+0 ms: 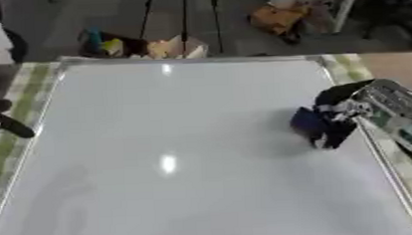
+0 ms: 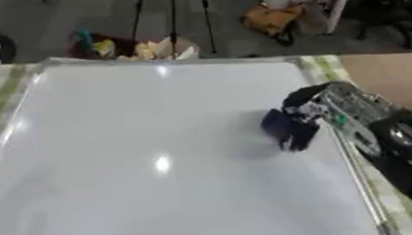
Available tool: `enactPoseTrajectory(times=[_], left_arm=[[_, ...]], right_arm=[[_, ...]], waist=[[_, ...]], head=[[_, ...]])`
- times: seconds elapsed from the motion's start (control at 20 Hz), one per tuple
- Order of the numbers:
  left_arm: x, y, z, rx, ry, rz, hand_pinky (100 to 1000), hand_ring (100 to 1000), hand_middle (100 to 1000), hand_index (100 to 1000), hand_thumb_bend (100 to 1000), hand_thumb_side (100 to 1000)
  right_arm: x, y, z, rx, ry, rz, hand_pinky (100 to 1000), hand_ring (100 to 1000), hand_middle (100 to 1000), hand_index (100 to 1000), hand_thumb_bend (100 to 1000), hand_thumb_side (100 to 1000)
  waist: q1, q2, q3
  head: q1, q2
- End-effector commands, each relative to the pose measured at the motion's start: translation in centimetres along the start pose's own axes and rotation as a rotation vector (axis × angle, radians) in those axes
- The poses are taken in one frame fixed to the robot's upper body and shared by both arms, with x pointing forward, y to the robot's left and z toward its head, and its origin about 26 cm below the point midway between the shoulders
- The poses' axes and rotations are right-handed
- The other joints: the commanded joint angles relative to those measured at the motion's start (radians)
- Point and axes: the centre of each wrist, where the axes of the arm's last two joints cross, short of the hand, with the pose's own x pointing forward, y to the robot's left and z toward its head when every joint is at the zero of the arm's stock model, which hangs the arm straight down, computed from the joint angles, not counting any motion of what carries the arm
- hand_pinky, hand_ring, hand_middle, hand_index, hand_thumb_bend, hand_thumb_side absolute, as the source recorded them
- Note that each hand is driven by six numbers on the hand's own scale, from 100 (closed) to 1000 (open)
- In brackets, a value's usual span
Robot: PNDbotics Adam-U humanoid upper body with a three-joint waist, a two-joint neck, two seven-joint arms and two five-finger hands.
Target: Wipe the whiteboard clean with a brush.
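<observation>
Left hand (image 1: 2, 123): one, black, at the far-left edge of the left eye view, off the board's left rim; whether the fingers are open or curled cannot be told.
Whiteboard (image 1: 176, 155): one, large, rectangular, flat on the table; glossy white surface with two bright light glints and thin metal edging; no marks can be made out on it.
Table edge (image 1: 27, 92): pale green-and-cream striped covering shows along the board's left and right sides.
Far clutter (image 2: 136, 47): a few coloured objects on the grey floor beyond the board's far edge; nothing lies on the board itself.
Brush (image 2: 284, 126): one, dark blue block shape, touching the board near its right edge, about mid-depth.
Right hand (image 2: 307, 116): one, black with silver parts, entering from the right; fingers curled round the brush.
</observation>
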Motion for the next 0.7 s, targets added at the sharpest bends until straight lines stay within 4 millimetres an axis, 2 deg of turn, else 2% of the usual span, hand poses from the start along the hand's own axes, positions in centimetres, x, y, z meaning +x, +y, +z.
enactPoseTrajectory(times=[0.05,0.3,0.7], left_arm=[[0.5,0.0,-0.4,-0.006,-0.026,0.002,416,825,706,630,100,920],[0.5,0.0,-0.4,-0.007,-0.026,0.003,416,825,707,631,100,920],[0.5,0.0,-0.4,-0.008,-0.025,0.003,416,826,708,631,100,922]], right_arm=[[-0.3,0.3,0.3,0.01,0.017,0.018,751,730,384,299,100,514],[0.1,0.0,0.7,-0.007,0.017,0.025,740,725,380,299,100,520],[0.0,-0.8,0.9,-0.059,0.162,0.001,724,727,377,300,100,552]], waist=[[0.003,-0.017,-0.002],[0.001,-0.018,-0.003],[-0.001,-0.018,-0.005]], head=[[-0.002,-0.012],[-0.003,-0.013],[-0.004,-0.015]])
